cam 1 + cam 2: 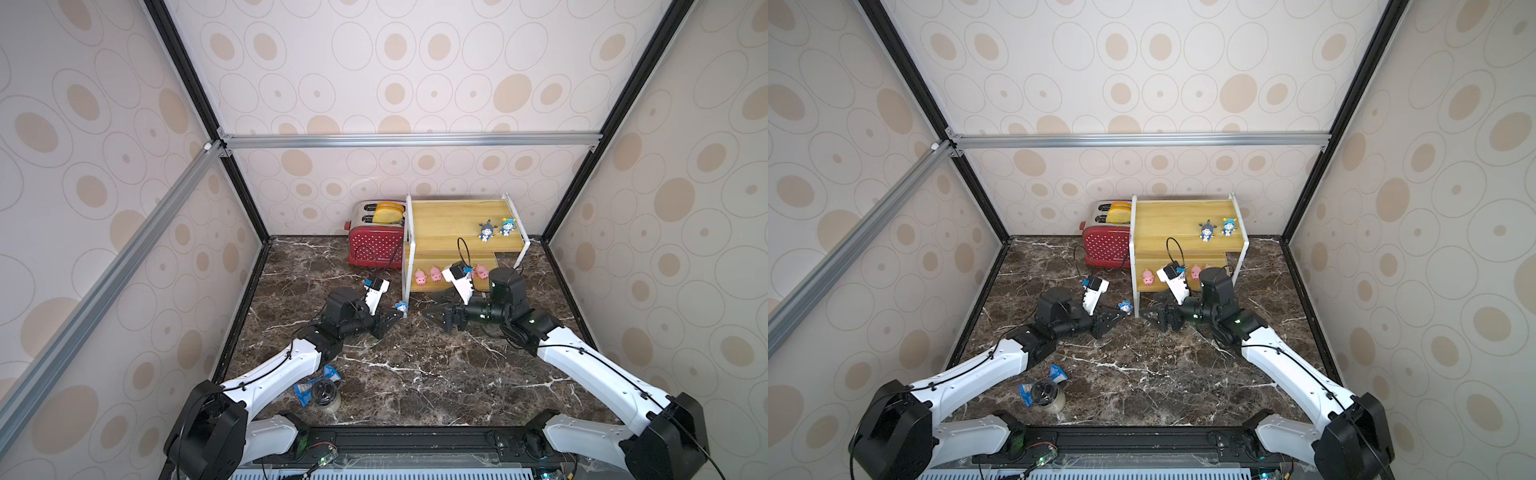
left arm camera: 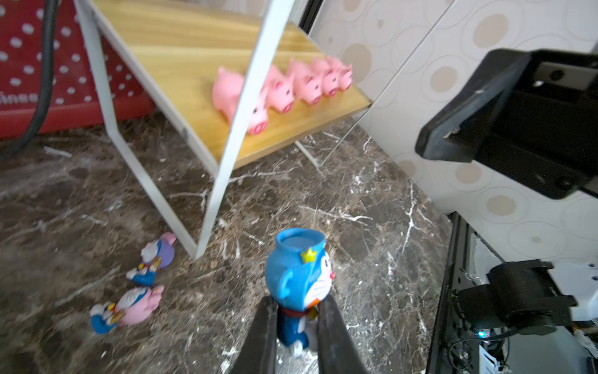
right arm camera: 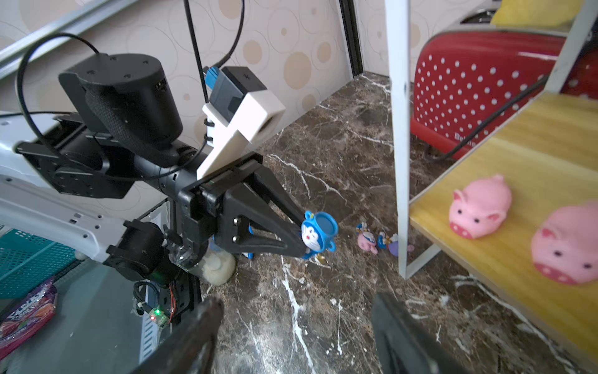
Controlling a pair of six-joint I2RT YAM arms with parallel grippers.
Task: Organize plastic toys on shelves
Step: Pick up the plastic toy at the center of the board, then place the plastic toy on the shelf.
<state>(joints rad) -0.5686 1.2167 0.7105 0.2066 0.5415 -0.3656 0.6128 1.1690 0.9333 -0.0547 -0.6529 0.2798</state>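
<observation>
Figurine in a top view pinched by left gripper, beside rack leg. Left wrist: jaws clamp body, head free; lift clear of leg, to upper board. Right wrist: right gripper wide, empty

Pigs on lower board, two figurines on upper board, toaster left of rack.

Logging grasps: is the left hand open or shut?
Shut: the left hand clamps the small blue plastic cartoon figurine by its body.
</observation>
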